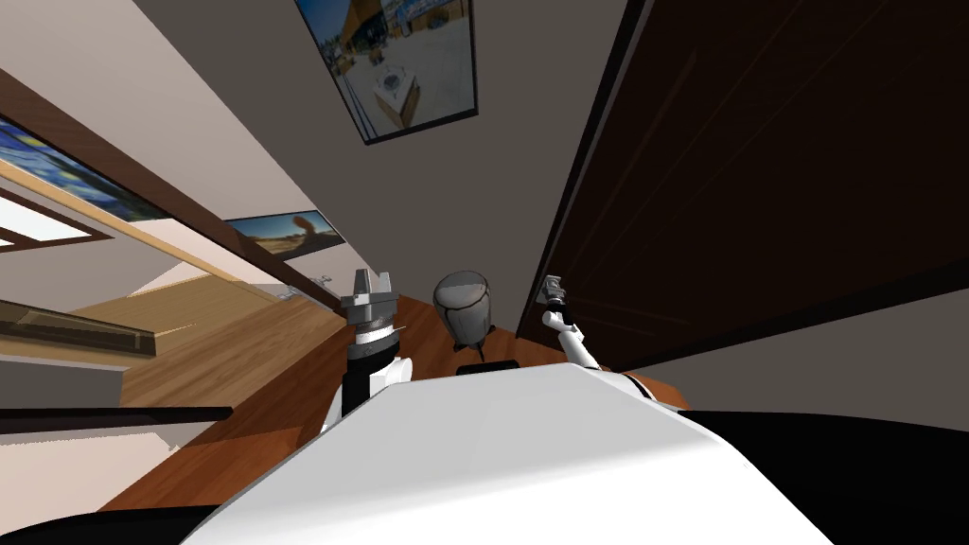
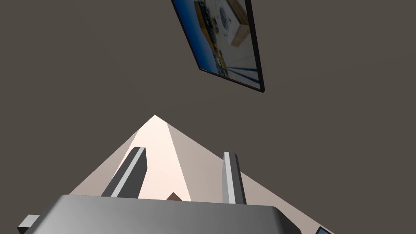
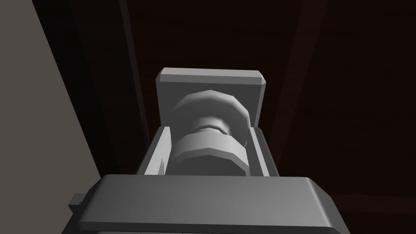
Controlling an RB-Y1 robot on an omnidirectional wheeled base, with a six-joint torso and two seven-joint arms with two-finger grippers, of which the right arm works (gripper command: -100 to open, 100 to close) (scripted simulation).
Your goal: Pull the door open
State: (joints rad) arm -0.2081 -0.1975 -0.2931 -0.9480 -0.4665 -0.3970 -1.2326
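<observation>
The door (image 1: pixel 757 170) is a dark brown slab that takes up the right side of the head view, set in a darker frame (image 1: pixel 579 180) against a grey wall (image 1: pixel 530 114). In the right wrist view its panel (image 3: pixel 349 81) shows almost black, with faint upright ridges. A square grey plate (image 3: pixel 209 77) sits flat on it and carries a round grey knob (image 3: pixel 209 140), a broad collar at the plate, a narrower neck and a thick head towards the camera.

The right gripper (image 3: pixel 209 131) is at that knob. Its two fingers (image 3: pixel 156 152) lie along the head's two sides but the knob is not clamped between them. In the head view the right gripper (image 1: pixel 552 287) shows small at the door's near edge, at the end of a slim white forearm. Whether the door is ajar cannot be told.

The left gripper (image 1: pixel 371 282) is held up well apart from the door, beside a rounded dark grey object (image 1: pixel 464 303) that stands between the two arms. In its wrist view the left gripper (image 2: pixel 185 151) has its fingers spread wide with nothing between them.

Further out, a framed picture (image 1: pixel 397 61) hangs on the grey wall, and a wooden floor (image 1: pixel 218 341) runs off to the left.
</observation>
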